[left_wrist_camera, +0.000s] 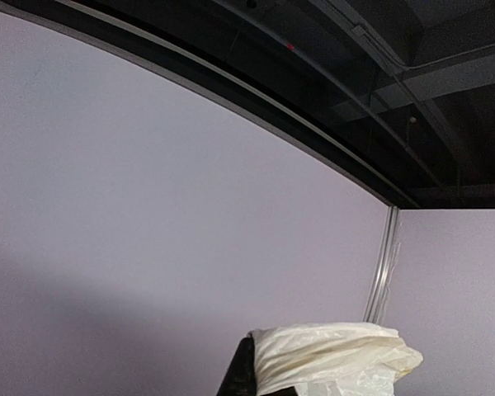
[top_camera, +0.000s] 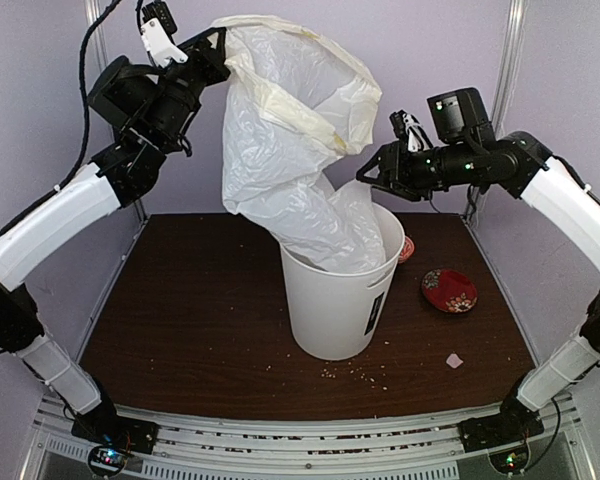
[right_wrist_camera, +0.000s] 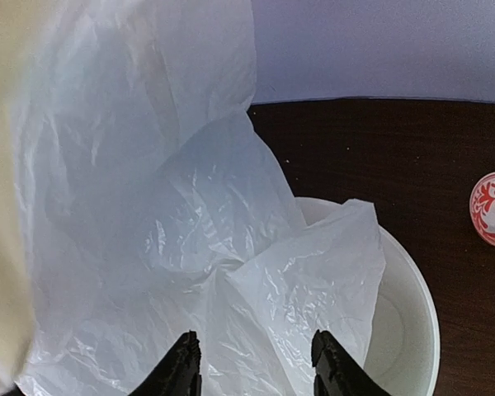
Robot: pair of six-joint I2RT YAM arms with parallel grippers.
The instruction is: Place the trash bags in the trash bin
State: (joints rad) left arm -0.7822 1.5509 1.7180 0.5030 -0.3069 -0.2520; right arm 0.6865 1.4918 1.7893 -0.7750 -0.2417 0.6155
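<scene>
Where my left gripper (top_camera: 208, 52) is raised high at the rear left, it is clamped tight on the cream rim of the bag (top_camera: 290, 150).
Bag: hangs from that grip, with its lower end tucked inside the bin (top_camera: 335, 310) and most of it above the rim.
Bin: upright, mid-table (top_camera: 180, 320), black label on its near right side.
Right gripper (top_camera: 368, 172): above the bin at the bag's right side, fingers (right_wrist_camera: 184, 367) parted, gripping nothing; bag film just ahead.
Red bowl (top_camera: 449, 290): right of bin, apart.
Scrap (top_camera: 454, 360): nearer, right.
</scene>
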